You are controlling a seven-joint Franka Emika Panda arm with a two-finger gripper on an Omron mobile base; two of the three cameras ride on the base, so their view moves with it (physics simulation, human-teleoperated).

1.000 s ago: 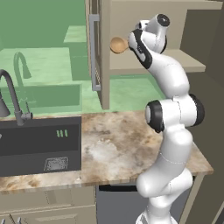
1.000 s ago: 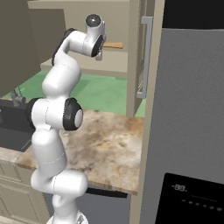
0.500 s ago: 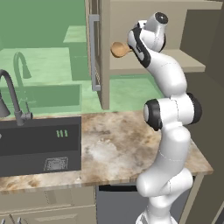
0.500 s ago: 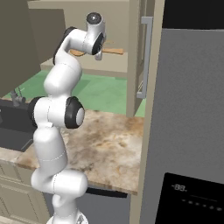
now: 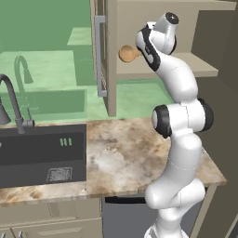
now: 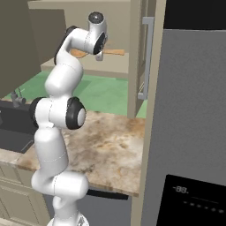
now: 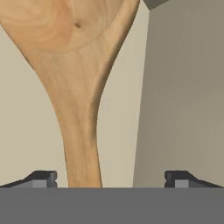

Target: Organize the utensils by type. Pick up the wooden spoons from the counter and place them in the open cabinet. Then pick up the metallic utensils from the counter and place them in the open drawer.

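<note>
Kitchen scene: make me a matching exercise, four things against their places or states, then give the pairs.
1. wooden spoon
2. end effector
3. sink
4. cabinet door

A. set into the counter, left of the arm
B. swung open
C. open, fingers either side of the handle
D. lying on the cabinet shelf

Pairs: 1-D, 2-C, 3-A, 4-B
</note>
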